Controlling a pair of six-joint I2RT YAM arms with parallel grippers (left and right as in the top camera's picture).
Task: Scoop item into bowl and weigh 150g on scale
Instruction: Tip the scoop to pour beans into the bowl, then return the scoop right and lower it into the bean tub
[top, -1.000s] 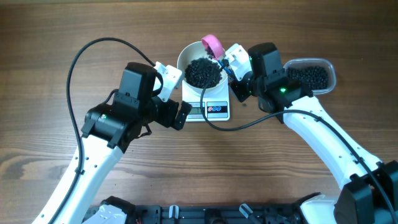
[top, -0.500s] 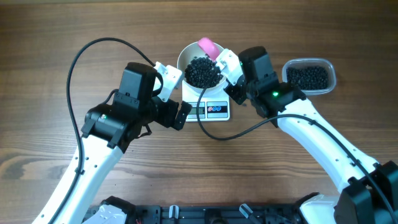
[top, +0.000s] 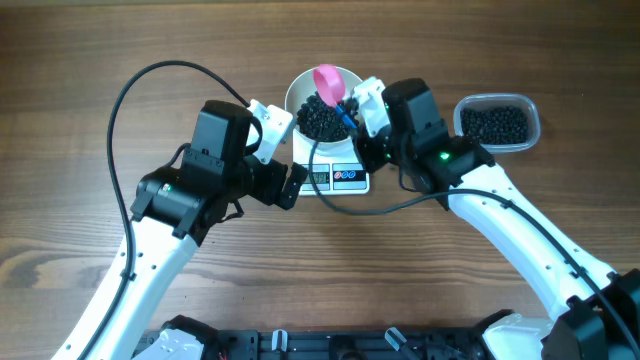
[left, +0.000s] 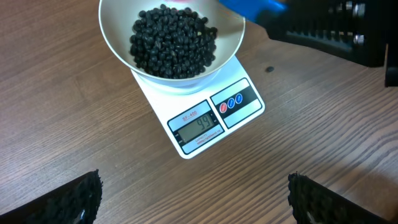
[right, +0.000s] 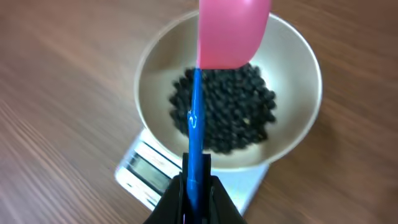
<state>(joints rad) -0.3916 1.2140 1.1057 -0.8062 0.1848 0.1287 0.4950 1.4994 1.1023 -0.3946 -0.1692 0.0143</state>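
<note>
Heap of small black beads (left: 173, 43) in round white bowl (left: 115, 26), bowl atop small white rectangular scale (left: 245, 111) on wooden bench (left: 62, 124). Right hand (right: 196, 180) clenched on blue handle of pink plastic scoop (right: 233, 31), scoop head above bowl. Left hand (left: 193, 202) released, empty, near scale.

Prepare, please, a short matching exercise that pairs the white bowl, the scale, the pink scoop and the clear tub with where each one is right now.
Things
1. white bowl
2. scale
3. pink scoop
4. clear tub

Places
A. on the table, apart from the scale
B. in the shut right claw, above the bowl
C. on top of the scale, with black beads in it
D. flat on the table, under the bowl

Pairs: 1-C, 2-D, 3-B, 4-A
</note>
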